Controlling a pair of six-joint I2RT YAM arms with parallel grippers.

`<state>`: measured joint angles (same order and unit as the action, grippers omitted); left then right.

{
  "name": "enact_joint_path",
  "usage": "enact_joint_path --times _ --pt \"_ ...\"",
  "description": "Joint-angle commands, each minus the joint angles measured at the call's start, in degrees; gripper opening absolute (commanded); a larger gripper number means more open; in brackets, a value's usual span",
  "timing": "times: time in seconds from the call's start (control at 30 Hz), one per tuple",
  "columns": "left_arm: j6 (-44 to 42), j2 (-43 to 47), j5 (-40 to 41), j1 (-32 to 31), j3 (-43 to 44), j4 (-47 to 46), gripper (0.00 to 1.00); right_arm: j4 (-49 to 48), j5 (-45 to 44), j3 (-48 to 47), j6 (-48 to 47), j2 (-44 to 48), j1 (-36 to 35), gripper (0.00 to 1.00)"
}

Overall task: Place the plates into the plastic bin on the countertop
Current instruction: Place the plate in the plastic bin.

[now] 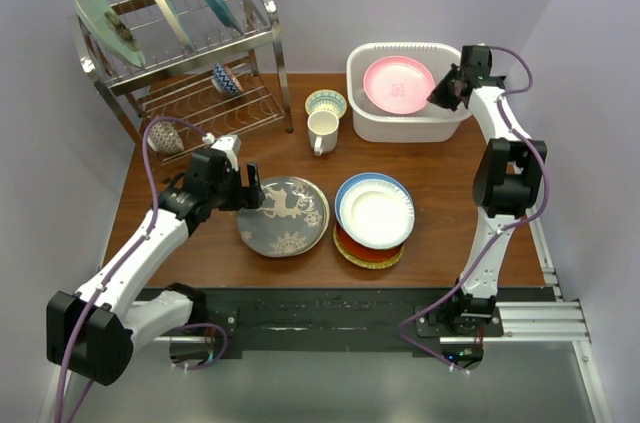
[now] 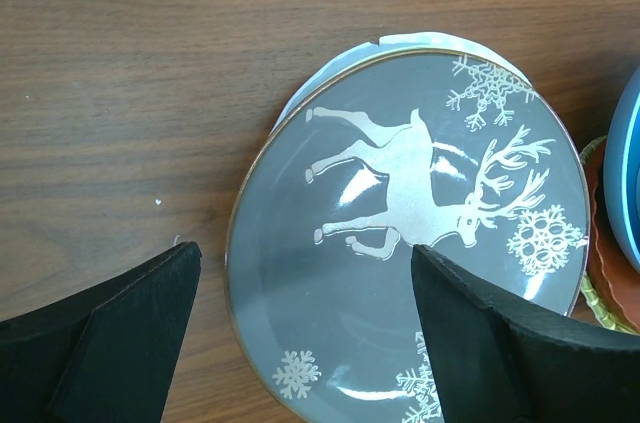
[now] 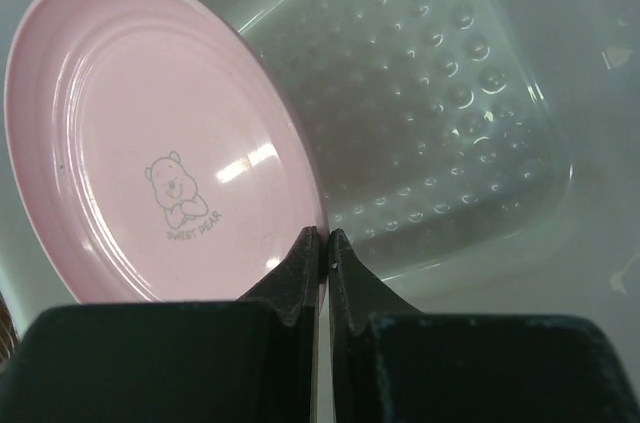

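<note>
The left gripper [image 2: 305,255] gapes wide over the deer plate [image 2: 400,193]; the right gripper [image 3: 322,238] pinches the pink plate [image 3: 150,133] by its rim, inside the white plastic bin [image 3: 450,93].

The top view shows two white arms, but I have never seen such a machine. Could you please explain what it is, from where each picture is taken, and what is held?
They are two robot arms fixed at the near edge of a table. One picture looks down from above. The other two come from a camera on each wrist, so black fingers show at the bottom. On the table are a grey deer plate, a stack of plates, a mug, a small bowl, a dish rack and a white bin. The left fingers are open over the deer plate's edge and hold nothing. The right fingers are shut on the rim of a pink plate, which is tilted inside the bin.
</note>
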<state>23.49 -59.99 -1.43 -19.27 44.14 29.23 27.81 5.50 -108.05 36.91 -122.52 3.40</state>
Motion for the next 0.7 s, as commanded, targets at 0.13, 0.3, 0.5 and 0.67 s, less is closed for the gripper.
enact_joint_path --times 0.13,0.3,0.5,0.67 --pt "-0.8 0.6 -0.4 0.0 -0.2 -1.8 0.91 -0.2 1.0 -4.9 -0.5 -1.6 -0.1 0.00" --pt "-0.7 2.2 -0.2 0.0 -0.5 -2.0 0.90 -0.4 1.8 -4.9 -0.9 -2.1 0.0 0.04" --pt "-0.7 2.2 -0.2 -0.1 -0.5 -2.2 0.90 -0.8 3.2 -5.5 -0.9 -2.7 -0.1 0.13" --pt "-0.8 2.2 -0.5 0.0 -0.5 -2.3 0.90 -0.6 4.2 -5.9 -1.1 -3.1 0.0 0.17"
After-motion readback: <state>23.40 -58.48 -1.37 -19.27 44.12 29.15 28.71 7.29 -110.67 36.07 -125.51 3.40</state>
